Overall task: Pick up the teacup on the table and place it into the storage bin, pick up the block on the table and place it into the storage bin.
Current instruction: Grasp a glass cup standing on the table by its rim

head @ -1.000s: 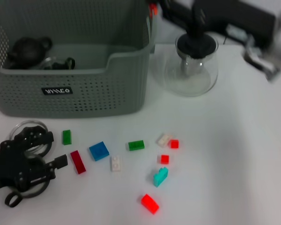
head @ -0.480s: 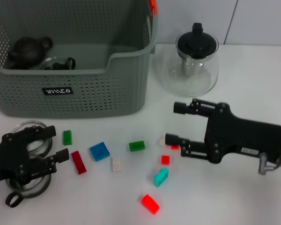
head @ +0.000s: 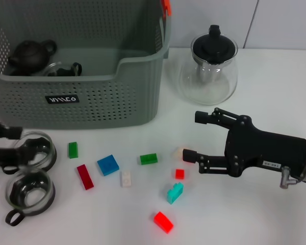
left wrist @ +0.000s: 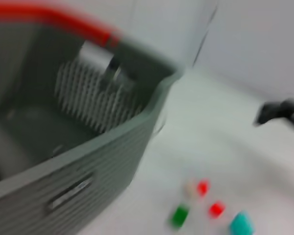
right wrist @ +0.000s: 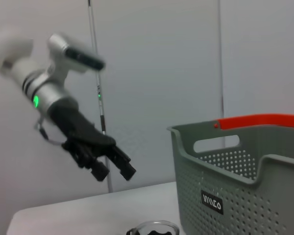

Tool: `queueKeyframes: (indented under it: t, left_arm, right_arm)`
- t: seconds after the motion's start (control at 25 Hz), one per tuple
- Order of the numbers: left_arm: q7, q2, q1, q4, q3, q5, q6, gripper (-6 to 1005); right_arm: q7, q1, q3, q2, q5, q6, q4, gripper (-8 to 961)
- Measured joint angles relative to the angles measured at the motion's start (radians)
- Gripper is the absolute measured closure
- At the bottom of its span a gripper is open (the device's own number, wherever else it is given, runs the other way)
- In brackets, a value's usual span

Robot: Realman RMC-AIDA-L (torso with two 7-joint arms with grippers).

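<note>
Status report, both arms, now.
Right tool open, high over the blocks by the small red block. Left tool open at the teacups. Storage bin behind, unobstructed.

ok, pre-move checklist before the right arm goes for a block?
1. Right gripper open: ok, fingers apart.
2. Block in reach: ok, small red block lies below the fingertips.
3. Neighbours: not ok, white block and teal block sit close by.
4. Storage bin free to receive: ok, only a dark teapot and a glass teacup at its far left.
5. Left gripper away: ok, at the table's left edge by two glass teacups.
</note>
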Motion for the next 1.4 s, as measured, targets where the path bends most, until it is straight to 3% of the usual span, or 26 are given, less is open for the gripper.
queueKeyframes:
  t: [0.16, 0.36, 0.44, 0.64, 0.84, 1.04, 1.24, 1.4]
  left_arm:
    - [-0.334, 0.036, -0.051, 0.215, 0.105, 0.104, 0.001, 266]
    - [-0.562, 0.065, -0.135, 0.283, 0.177, 0.321, 0.003, 266]
    - [-0.576, 0.053, -0.149, 0.282, 0.225, 0.396, -0.002, 266]
    - [-0.565, -0.013, -0.159, 0.290, 0.340, 0.532, -0.056, 266]
    - [-0.463, -0.047, -0.143, 0.286, 0.388, 0.545, -0.073, 266]
    - [-0.306, -0.096, -0.124, 0.279, 0.401, 0.524, -0.078, 267]
    - [-0.242, -0.092, -0.097, 0.218, 0.428, 0.408, -0.112, 273]
    - [-0.234, -0.090, -0.112, 0.154, 0.432, 0.405, -0.165, 281]
  right_arm:
    - [0.020, -0.001, 0.006, -0.001, -0.001, -0.002, -0.002, 10]
    - [0.052, 0.002, 0.010, -0.006, -0.004, -0.006, -0.007, 9]
    - [0.064, 0.005, 0.010, -0.009, -0.005, -0.007, -0.007, 9]
    - [0.071, 0.010, 0.011, -0.013, -0.005, -0.008, -0.001, 9]
    - [0.071, 0.012, 0.011, -0.012, -0.006, -0.007, 0.000, 9]
    - [0.072, 0.012, 0.011, -0.007, -0.006, -0.003, 0.000, 9]
    - [0.079, 0.015, 0.012, -0.006, -0.007, -0.002, 0.001, 9]
    - [0.079, 0.021, 0.012, -0.007, -0.007, -0.002, 0.001, 9]
